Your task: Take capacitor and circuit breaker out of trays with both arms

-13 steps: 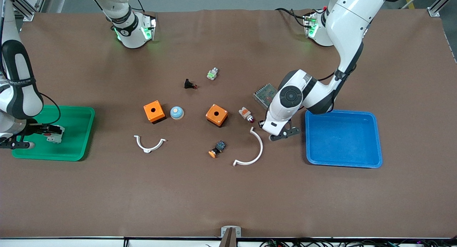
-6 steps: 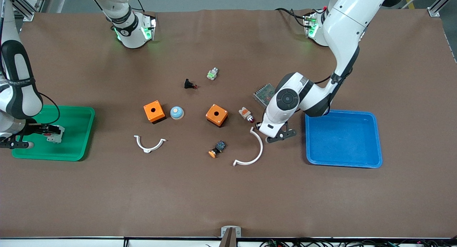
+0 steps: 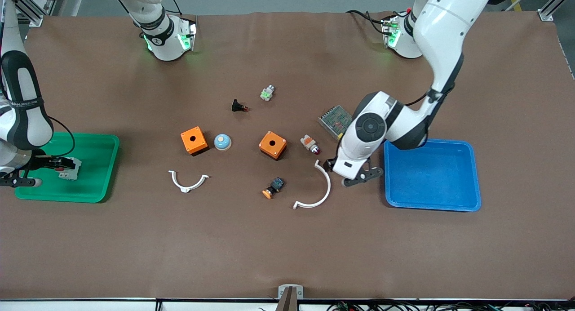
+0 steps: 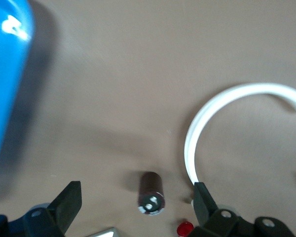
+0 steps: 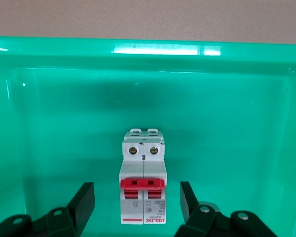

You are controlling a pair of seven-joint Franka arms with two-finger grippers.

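The capacitor (image 4: 152, 193), a stubby dark cylinder, stands upright on the brown table between the fingers of my open left gripper (image 4: 136, 205), touching neither. In the front view that gripper (image 3: 359, 176) hangs low between a white curved piece (image 3: 316, 189) and the blue tray (image 3: 431, 174), and the hand hides the capacitor. The breaker (image 5: 142, 177), light grey with red levers, lies flat in the green tray (image 3: 110, 167). My right gripper (image 5: 136, 205) is open around it with a gap on each side. In the front view the breaker (image 3: 69, 169) sits beside the right gripper (image 3: 56, 163).
On the table lie two orange boxes (image 3: 194, 140) (image 3: 272, 144), a blue dome button (image 3: 222, 142), another white curved piece (image 3: 187, 181), an orange-capped button (image 3: 273, 187), a white-orange part (image 3: 310, 144), a black part with a red tip (image 3: 239, 106), a green-white part (image 3: 267, 93) and a circuit board (image 3: 334, 119).
My left hand swung a little toward the white curved piece, then back toward the blue tray. The right gripper and the breaker have hardly moved.
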